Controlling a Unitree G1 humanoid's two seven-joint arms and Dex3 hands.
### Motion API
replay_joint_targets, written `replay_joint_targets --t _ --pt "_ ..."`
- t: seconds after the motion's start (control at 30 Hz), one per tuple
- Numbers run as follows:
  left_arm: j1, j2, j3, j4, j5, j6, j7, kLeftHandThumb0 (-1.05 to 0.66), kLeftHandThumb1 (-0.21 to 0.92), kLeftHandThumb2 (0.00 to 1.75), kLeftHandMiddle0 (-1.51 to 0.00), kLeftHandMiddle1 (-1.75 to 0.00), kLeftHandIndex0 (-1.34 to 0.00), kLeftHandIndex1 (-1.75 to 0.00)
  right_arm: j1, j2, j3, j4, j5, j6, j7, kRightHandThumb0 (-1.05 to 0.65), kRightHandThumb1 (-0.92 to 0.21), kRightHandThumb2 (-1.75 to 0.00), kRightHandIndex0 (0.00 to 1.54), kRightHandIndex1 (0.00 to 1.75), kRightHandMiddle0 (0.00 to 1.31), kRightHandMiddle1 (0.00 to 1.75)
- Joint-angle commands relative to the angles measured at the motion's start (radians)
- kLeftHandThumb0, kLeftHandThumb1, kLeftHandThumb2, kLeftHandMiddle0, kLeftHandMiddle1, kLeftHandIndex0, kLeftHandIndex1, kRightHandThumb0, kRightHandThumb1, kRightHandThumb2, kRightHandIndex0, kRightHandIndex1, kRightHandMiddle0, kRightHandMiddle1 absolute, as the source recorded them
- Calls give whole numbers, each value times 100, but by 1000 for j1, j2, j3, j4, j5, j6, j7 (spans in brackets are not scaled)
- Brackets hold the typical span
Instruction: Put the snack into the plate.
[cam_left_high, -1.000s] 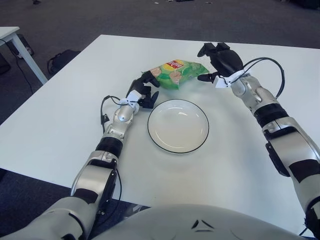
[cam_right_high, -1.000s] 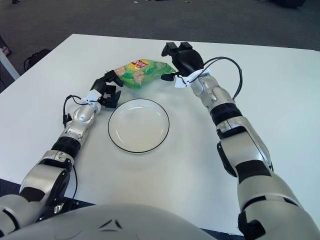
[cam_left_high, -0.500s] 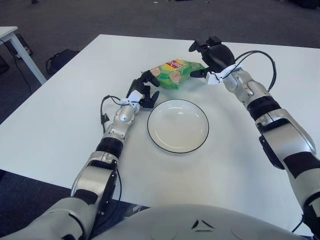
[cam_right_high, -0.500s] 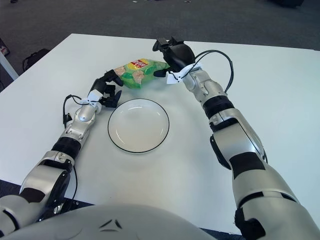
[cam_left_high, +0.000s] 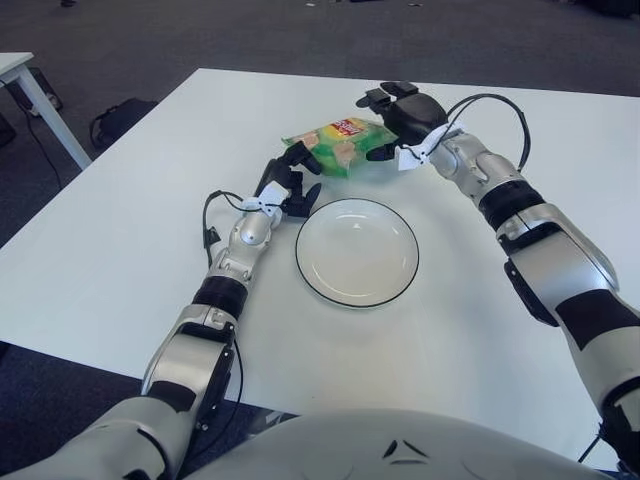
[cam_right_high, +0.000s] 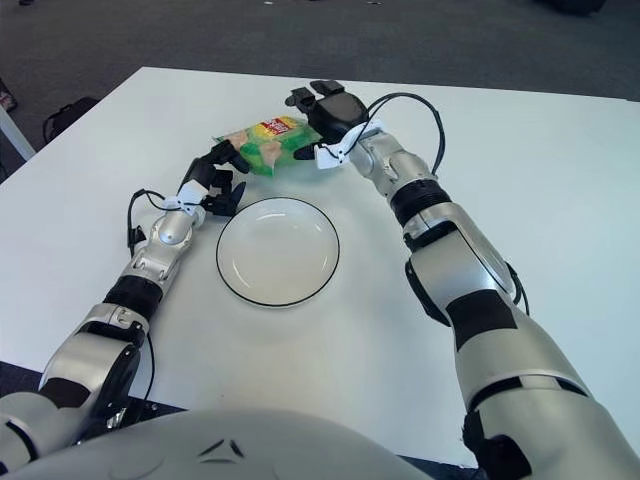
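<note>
snack (cam_left_high: 335, 145) behind plate (cam_left_high: 356, 290), hands flanking snack

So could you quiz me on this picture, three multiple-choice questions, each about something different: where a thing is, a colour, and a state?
1. Where is the snack bag?
A. On the table beyond the plate
B. Inside the plate
C. On the floor

2. What is the bag's main colour?
A. Blue
B. Green
C. Black

3. What does the plate hold?
A. A sandwich
B. The bag
C. Nothing

Answers: 1 A, the bag lies past the plate's far rim, between the left hand and the right hand. 2 B, its wrapper is green with a red logo. 3 C, its white inside shows bare.
</note>
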Motion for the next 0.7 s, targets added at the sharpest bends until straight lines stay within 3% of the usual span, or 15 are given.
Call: replay_joint_targets --t 0.0,0.13,0.23,0.5,0.67 --pt "150 -65 -36 56 8 22 20 -46 37 126 -122 -175 -57 -175 -60 43 29 76 -23 13 14 -103 -92 -39 0 0 0 30" --pt "157 -67 -41 41 18 30 30 -46 37 125 -122 -175 -57 -175 -89 100 56 181 -31 33 -5 -104 -92 -36 0 0 0 21" --pt "161 -68 -46 31 22 37 35 -46 37 125 -123 -175 -57 -175 -97 106 61 205 -27 24 -1 -105 -92 -35 0 0 0 19" --pt "174 -65 -56 11 32 31 40 -46 38 124 -123 -175 -56 -175 -102 113 55 241 -2 -2 109 -105 -92 -34 0 0 0 16" --pt "181 -66 -60 -2 33 31 43 -46 38 124 -123 -175 -56 -175 -103 144 61 278 -4 31 185 -105 -92 -31 0 0 0 11"
